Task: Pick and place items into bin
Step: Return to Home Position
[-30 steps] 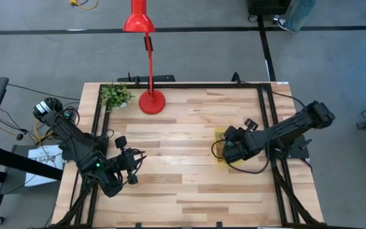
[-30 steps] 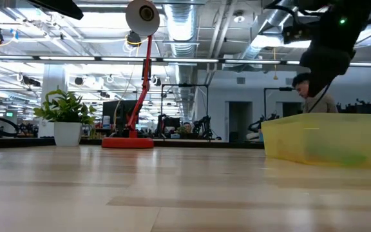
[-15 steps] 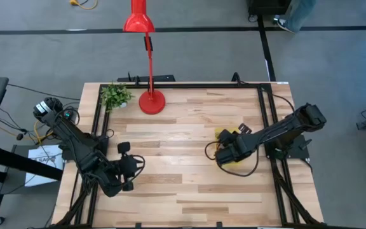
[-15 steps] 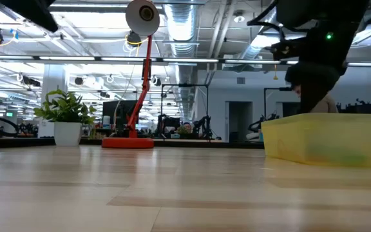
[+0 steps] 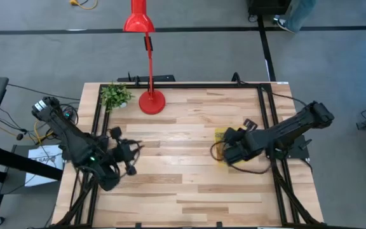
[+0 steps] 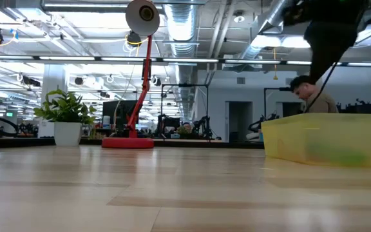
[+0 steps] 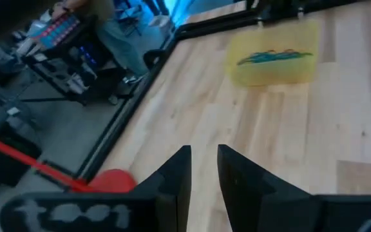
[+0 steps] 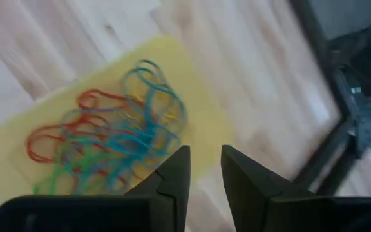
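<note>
The bin (image 5: 220, 134) is a shallow yellow translucent tray on the right half of the table, mostly under my right arm. It also shows in the low view as the bin (image 6: 327, 138) and in the left wrist view as the bin (image 7: 272, 55). A tangle of red, blue and green loops (image 8: 108, 148) lies inside it, and the same loops (image 7: 275, 57) show from the left wrist. My right gripper (image 5: 229, 152), (image 8: 203, 154) hovers partly open and empty above the bin's edge. My left gripper (image 5: 133, 152), (image 7: 203, 154) is partly open and empty above bare wood at the table's left.
A red lamp base (image 5: 152, 102) and a small potted plant (image 5: 115, 95) stand near the far edge. Black frame rails (image 5: 267, 127) run along the table's sides. Bare wood (image 5: 176, 159) lies between the arms. A person (image 6: 311, 96) shows in the room beyond.
My right gripper dipped toward the bin half a second ago, then rose again above it, with nothing in its fingers. My left gripper shifted a little toward the table's far edge.
</note>
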